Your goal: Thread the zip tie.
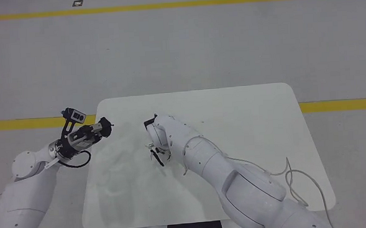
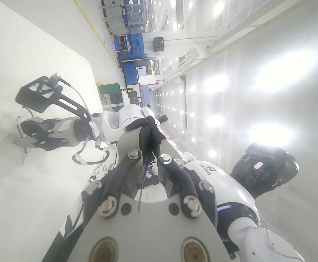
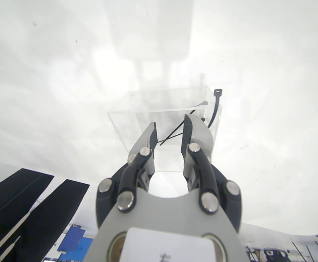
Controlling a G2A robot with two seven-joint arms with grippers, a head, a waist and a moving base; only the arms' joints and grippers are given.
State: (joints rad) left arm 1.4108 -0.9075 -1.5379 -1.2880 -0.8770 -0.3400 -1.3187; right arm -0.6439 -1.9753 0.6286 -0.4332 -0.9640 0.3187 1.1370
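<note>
My left gripper (image 1: 104,125) hangs just off the table's left edge, shut on a black zip tie (image 2: 148,139). The tie is bunched at the fingertips (image 2: 134,132), and its thin tail runs back between the fingers. My right gripper (image 3: 170,121) points down over a clear box (image 3: 149,110) on the table, left of centre, and is open. Another black zip tie (image 3: 215,109) leans on the box's wall with its head up. A thin tie (image 3: 174,134) crosses between the open fingers without being pinched. The left wrist view shows the right gripper (image 2: 19,138) farther off.
The white table (image 1: 233,124) has rounded corners and bare surface to the right and front of the arms. Thin white cables (image 1: 299,185) trail along the right arm near the table's front right edge. Yellow floor lines (image 1: 332,105) run behind the table.
</note>
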